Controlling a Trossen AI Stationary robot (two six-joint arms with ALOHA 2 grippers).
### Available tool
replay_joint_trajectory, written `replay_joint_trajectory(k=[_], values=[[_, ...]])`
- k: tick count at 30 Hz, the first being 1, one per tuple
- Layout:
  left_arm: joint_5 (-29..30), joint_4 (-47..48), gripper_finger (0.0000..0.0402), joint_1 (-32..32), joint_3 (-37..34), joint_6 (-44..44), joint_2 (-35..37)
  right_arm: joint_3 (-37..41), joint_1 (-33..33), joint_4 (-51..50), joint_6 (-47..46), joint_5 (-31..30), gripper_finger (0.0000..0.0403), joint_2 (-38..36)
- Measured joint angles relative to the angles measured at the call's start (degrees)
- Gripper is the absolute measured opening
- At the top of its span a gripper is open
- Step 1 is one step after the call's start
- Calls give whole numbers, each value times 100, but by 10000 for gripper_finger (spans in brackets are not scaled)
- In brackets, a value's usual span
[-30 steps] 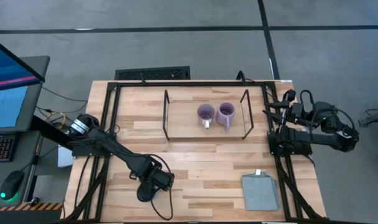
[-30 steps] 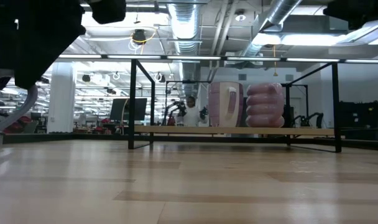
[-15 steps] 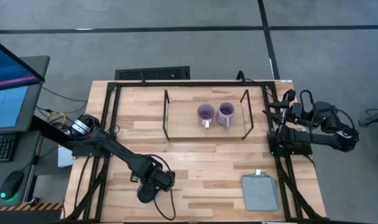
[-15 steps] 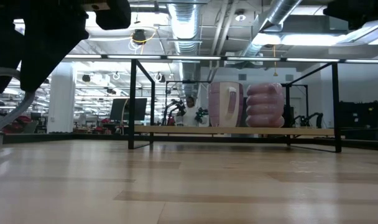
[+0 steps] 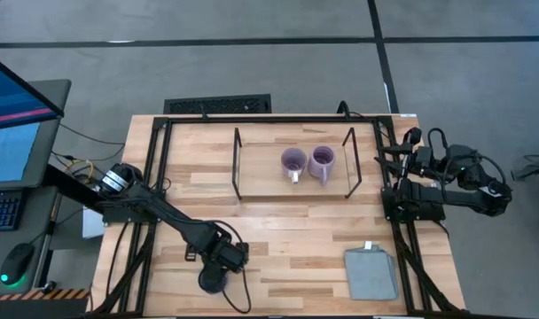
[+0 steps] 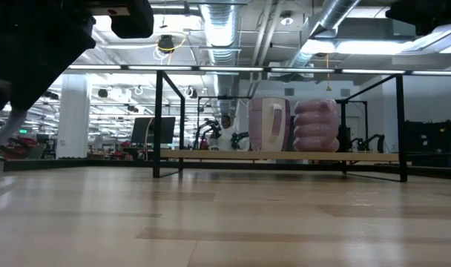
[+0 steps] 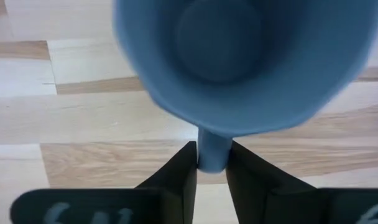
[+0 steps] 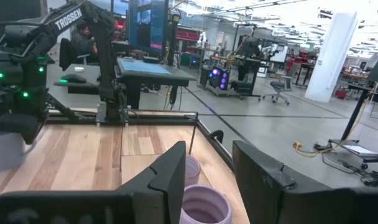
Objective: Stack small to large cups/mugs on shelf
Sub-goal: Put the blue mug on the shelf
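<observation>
- The blue mug [image 7: 239, 62] looks stiff and light, glazed and probably slick, and a knock on the desk [image 5: 278, 239] could chip it; I judge the handle the best hold, pinched flat between my fingers so the cup cannot swing
- My left hand [image 7: 212, 165] has its two fingers pressed on that handle from either side, with the cup's open mouth just beyond my fingertips, facing my wrist camera; whether the pinch is firm enough to lift I cannot tell
- Taking the shelf [image 5: 261, 182] as landmark: the blue mug and my left hand [image 5: 214, 279] sit well apart from it, out at the desk's near edge, on the side of its left wire frame
- The two purple mugs [image 5: 307, 163] stand on the shelf's board, just beside each other, toward its right frame; from the low view one is smooth and one ribbed
- My right hand [image 8: 209, 180], fingers apart and holding nothing, waits past the shelf's right end by the desk's edge
</observation>
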State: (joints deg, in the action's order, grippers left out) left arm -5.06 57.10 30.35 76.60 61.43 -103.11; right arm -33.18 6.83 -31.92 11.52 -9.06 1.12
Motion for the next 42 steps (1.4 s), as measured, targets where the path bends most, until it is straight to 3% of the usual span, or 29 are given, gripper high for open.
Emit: replay_joint_trajectory(k=[7,19,42], values=[[-13,-2,57,0,0,-275,0,-1,1,0,0,0,153,1],[24,-7,72,0,0,-754,0,-1,0,0,1,0,153,1],[-184,-68,72,-2,2,-761,0,-1,2,-4,1,0,155,-1]])
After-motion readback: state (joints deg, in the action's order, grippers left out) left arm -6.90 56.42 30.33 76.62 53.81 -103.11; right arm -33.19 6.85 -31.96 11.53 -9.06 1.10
